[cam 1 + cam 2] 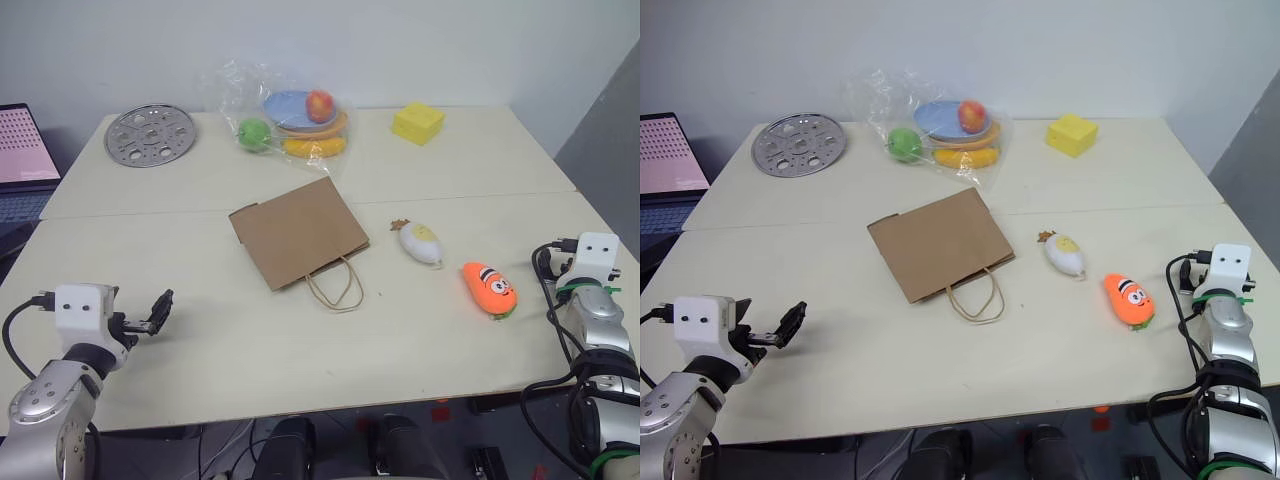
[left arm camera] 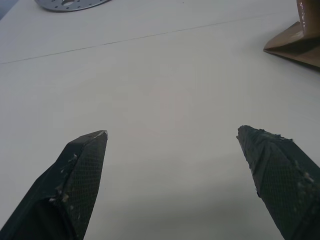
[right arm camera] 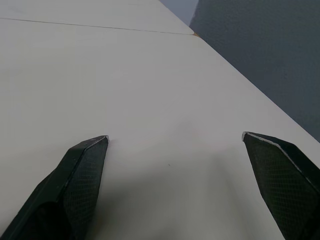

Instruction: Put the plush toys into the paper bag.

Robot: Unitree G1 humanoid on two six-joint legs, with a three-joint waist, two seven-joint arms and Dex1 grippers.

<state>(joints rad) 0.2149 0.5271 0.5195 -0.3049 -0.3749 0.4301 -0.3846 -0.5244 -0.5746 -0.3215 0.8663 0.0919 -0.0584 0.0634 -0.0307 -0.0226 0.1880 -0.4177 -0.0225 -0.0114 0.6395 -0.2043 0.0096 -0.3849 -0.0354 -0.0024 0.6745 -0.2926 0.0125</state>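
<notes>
The brown paper bag lies flat in the middle of the table, its twine handles towards me. To its right lie the plush toys: the white egg-shaped one, and further right the orange carrot-shaped one. My left gripper hovers low over the near left of the table, open and empty, well left of the bag. The left wrist view has its fingers wide apart and a corner of the bag ahead. My right gripper is open and empty over bare table, right of the carrot toy.
At the back stand a perforated metal disc, a clear plastic bag of plastic fruit on a blue plate and a yellow block. A laptop sits off the left. The table's right edge runs close to my right gripper.
</notes>
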